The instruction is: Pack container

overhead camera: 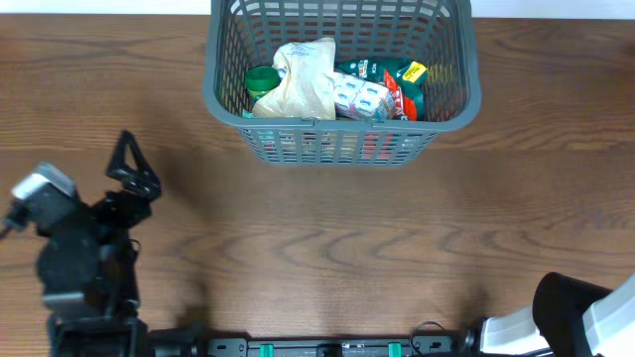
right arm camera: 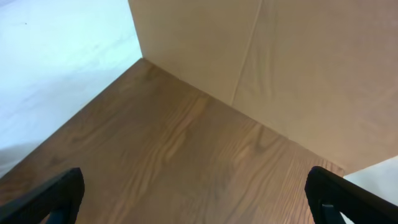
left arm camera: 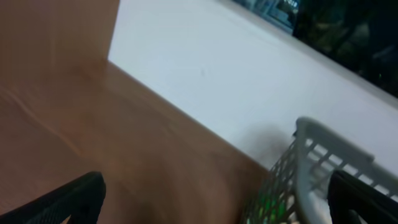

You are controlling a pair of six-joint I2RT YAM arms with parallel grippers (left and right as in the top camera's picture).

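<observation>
Basket (overhead camera: 342,147) sits at the far middle of the table (overhead camera: 317,248), its far rim cut off by the overhead frame. Grey, slotted walls, upright. Contents: crumpled tan bag (overhead camera: 303,84) in the middle, green round lid (overhead camera: 262,79) on its left by the left wall, white-and-blue packet (overhead camera: 359,97) just right of the bag, red-and-green pouch (overhead camera: 402,87) at the right end with a yellow tag (overhead camera: 415,71) on it. Items touch and overlap; can't tell what lies under them.

Left gripper (overhead camera: 132,167) is at the near left of the table, well apart from the basket, pointing toward the far side. Jaws spread wide, holding nothing. Left wrist view is blurred: black fingers (left arm camera: 68,202) at the bottom corners, bare wood between them, a corner of the basket (left arm camera: 311,149) at the right just inside the right finger, white wall (left arm camera: 217,81) beyond the table edge.

Right arm (overhead camera: 585,317) is at the near right corner in the overhead view; its gripper can't be made out there. In the right wrist view the right gripper (right arm camera: 199,205) has its jaws spread wide, fingers (right arm camera: 50,199) at the bottom corners, holding nothing, only wood below. Tan panel (right arm camera: 280,74) stands at the table's edge, white surface (right arm camera: 56,50) to its left.
</observation>
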